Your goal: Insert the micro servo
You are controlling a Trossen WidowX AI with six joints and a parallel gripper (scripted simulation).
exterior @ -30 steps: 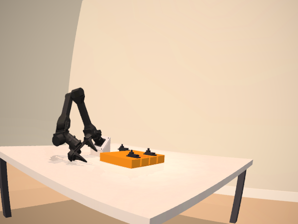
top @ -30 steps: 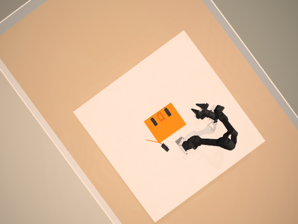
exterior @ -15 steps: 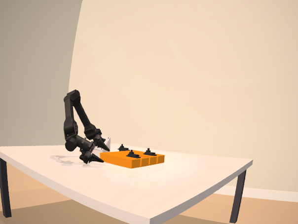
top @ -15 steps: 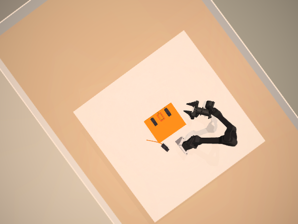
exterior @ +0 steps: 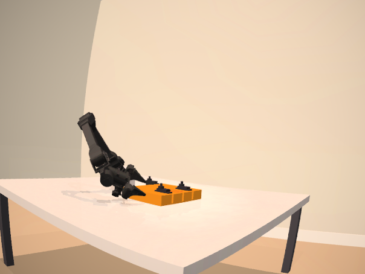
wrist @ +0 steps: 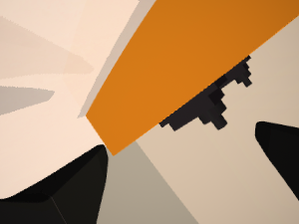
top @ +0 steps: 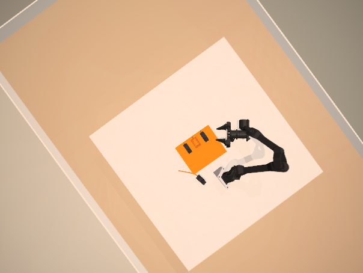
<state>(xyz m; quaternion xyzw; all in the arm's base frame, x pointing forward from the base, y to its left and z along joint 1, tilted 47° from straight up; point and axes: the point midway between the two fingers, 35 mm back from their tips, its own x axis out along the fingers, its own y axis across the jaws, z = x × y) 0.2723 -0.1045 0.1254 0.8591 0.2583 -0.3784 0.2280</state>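
The claw [top: 216,134] [exterior: 145,188] [wrist: 182,140] is standing wide apart with nothing between its fingers, so the job is looking like the approach, before any grasp. The loose servo [top: 201,179] is lying on the desk [top: 144,141] [exterior: 187,232] [wrist: 30,133] — just off one corner of the orange deck [top: 204,156] [exterior: 145,196] [wrist: 164,74], well apart from the claw, across the deck. The next move is calling for lifting clear, swinging round, then descending over the servo.
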